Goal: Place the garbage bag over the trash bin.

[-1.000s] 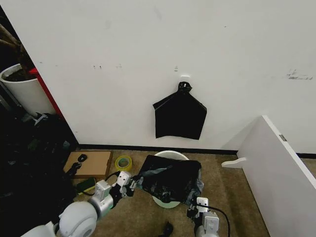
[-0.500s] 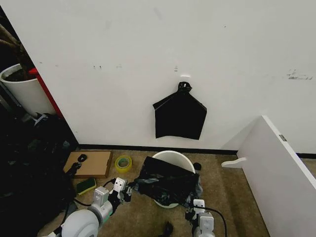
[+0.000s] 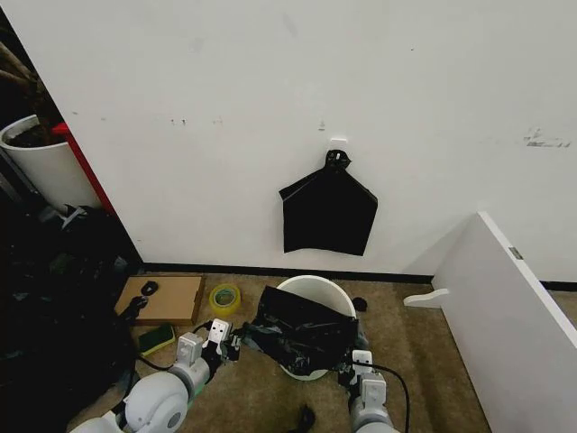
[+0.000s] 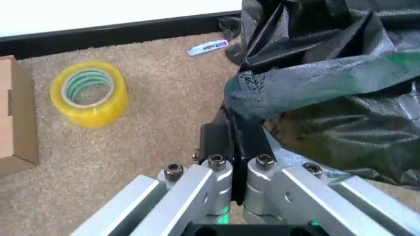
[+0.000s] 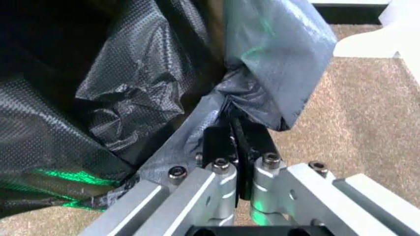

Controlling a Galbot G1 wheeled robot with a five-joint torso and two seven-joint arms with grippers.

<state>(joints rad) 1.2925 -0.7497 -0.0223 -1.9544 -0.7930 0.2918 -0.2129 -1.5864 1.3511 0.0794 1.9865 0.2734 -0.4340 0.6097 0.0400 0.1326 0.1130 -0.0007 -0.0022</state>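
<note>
Trash bin (image 3: 317, 290): small round white plastic bucket standing on brown short-pile carpet (image 3: 415, 352), close to the white wall (image 3: 270, 90). The far arc of its rim and a strip of pale interior are exposed; what lies deeper inside cannot be made out.

Garbage bag (image 3: 302, 332): thin, glossy black film, heavily crinkled, with a fine embossed grain visible in both wrist views. It drapes over the near half of the bin's mouth and down its front wall, stretched between the two grippers.

Left gripper (image 3: 236, 342): low beside the bin's left side, jaws pinched tight on a gathered fold of the bag's edge; the left wrist view shows the film clamped between the black fingers (image 4: 213, 140).

Right gripper (image 3: 355, 361): low at the bin's front right, jaws likewise closed on a bunched corner of the bag, confirmed in the right wrist view (image 5: 239, 140).

Surroundings: a roll of yellow tape (image 3: 224, 297) lies flat on the carpet just left of the bin, next to a flat cardboard box (image 3: 169, 299). A smooth black bag bundle (image 3: 329, 212) with knotted top hangs on the wall above the bin.
</note>
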